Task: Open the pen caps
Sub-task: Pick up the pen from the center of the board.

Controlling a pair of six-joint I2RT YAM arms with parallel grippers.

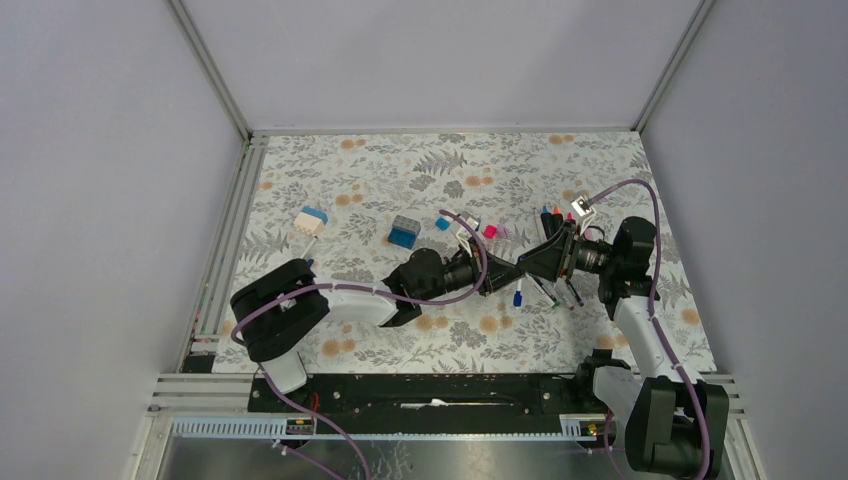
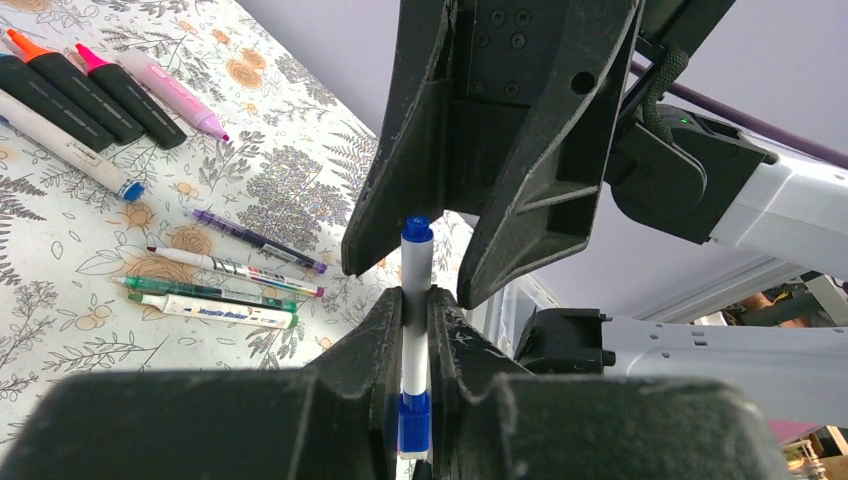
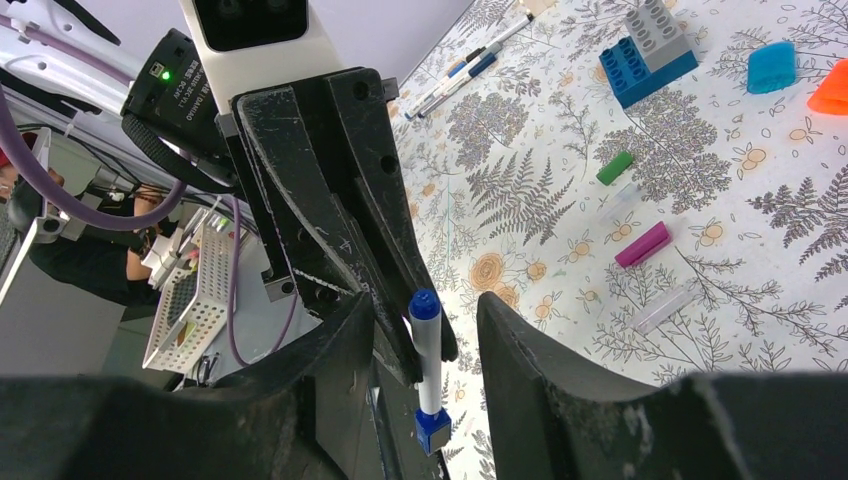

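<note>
One blue pen cap (image 3: pixel 432 425): light, rigid, slick plastic, seated on the lower end of the white pen (image 2: pixel 416 270). Mid-air, the left gripper (image 2: pixel 415 300) pinches the pen; the right gripper (image 3: pixel 428 310) is spread alongside. Likely best gripped across its sides.

Left end effector (image 2: pixel 412 305) & right end effector (image 3: pixel 425 310) are both showing matt blk plastic, rough-textured, w/ pale scuffs & scratches along the finger edges. The pen (image 2: pixel 417 265) is looking like smooth white plastic w/ a slight sheen; its blue cap (image 2: pixel 417 228) is shining a bit more. Bench cover (image 1: pixel 400 170) is reading as a matt printed floral sheet; cloth or paper, can't tell. Pink cap (image 3: pixel 643 244) & green cap (image 3: pixel 615 167) are looking like opaque, smooth plastic. A clear cap (image 3: pixel 665 308) is letting the print show through. Studded block (image 3: pixel 650 50) is gleaming, hard plastic. Purple cable (image 3: pixel 25 160) is wearing a smooth sheath. Frame rails (image 1: pixel 215 70) are looking like brushed alum.
</note>
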